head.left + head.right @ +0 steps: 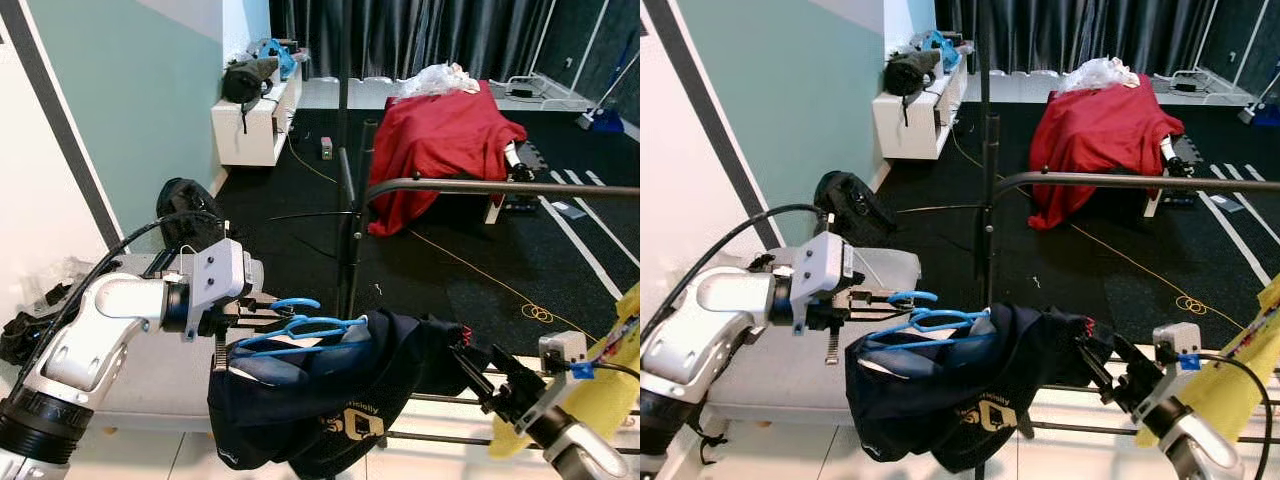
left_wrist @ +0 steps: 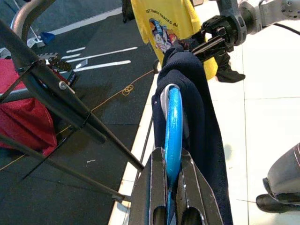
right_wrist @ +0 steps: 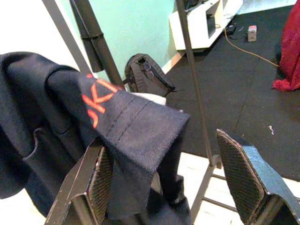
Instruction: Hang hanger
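Note:
A blue hanger (image 1: 300,328) carries a dark navy shirt (image 1: 330,400) with a gold print. My left gripper (image 1: 262,308) is shut on the hanger's hook end, and the blue plastic (image 2: 173,122) shows pinched between its two fingers. The shirt hangs low in front of me, below the grey horizontal rail (image 1: 500,187) of the clothes rack. My right gripper (image 1: 470,365) is open at the shirt's right sleeve. In the right wrist view the sleeve (image 3: 136,126), with orange lettering, lies between the spread fingers (image 3: 93,183).
A yellow shirt (image 1: 610,380) hangs at the far right. The rack's upright pole (image 1: 346,200) stands just behind the hanger. A black backpack (image 1: 185,205) lies by the teal wall, beside a grey low table (image 1: 150,370). A red cloth (image 1: 440,140) covers furniture farther back.

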Robot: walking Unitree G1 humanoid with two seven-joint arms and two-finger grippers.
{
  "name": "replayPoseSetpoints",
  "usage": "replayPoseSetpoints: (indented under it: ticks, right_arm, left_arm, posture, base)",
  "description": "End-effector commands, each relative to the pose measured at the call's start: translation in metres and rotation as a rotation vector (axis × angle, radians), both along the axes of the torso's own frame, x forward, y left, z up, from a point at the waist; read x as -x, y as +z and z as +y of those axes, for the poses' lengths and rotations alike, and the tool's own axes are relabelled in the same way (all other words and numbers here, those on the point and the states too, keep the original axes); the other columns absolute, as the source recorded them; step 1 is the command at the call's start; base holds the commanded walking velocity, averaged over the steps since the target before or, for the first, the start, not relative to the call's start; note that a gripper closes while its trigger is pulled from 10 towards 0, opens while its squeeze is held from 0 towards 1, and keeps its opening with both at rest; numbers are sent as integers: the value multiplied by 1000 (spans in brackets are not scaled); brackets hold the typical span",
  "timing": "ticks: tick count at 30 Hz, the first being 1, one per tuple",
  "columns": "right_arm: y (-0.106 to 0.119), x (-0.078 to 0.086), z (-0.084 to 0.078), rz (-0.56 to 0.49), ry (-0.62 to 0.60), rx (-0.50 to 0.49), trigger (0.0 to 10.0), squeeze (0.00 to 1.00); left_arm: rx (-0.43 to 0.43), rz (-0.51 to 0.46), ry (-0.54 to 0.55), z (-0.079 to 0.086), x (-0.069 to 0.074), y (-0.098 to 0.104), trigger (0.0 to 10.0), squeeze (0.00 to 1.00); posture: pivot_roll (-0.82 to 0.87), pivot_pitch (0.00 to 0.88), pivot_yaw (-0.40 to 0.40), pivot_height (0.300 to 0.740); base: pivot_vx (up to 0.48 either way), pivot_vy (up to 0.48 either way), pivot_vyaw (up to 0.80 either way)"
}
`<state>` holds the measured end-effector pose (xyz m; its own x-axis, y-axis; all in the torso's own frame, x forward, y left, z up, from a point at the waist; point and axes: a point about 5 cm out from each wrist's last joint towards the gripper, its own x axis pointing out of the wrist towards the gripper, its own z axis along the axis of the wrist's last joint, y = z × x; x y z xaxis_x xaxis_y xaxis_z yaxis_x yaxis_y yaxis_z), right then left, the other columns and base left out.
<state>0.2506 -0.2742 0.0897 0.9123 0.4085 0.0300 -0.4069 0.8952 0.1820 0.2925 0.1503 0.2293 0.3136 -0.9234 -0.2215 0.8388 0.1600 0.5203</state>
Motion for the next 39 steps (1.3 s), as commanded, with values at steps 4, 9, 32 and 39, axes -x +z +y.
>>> replayPoseSetpoints:
  ticks: [4,9,32,39]
  right_arm:
    - [-5,0,4,42,73,5,10000,0]
    - [-11,-3,17,111,227,-11,10000,0]
    - [-4,-14,18,22,125,-199,0,0]
    - [26,-21,-32,-196,-365,-336,0,0]
  left_arm:
    - [5,-17,-60,-4,6,9,0,0]
    - [21,-13,-136,-19,14,9,0,0]
    - [49,-20,-132,-25,13,10,0,0]
    - [-165,19,-48,-5,8,-13,0,0]
  posture:
    - [-97,39,35,735]
    - [-90,24,27,735]
    - [-95,4,23,735]
    - [-94,30,24,735]
  base:
    - [0,0,0]
    - [0,0,0]
    - [0,0,0]
    - [0,0,0]
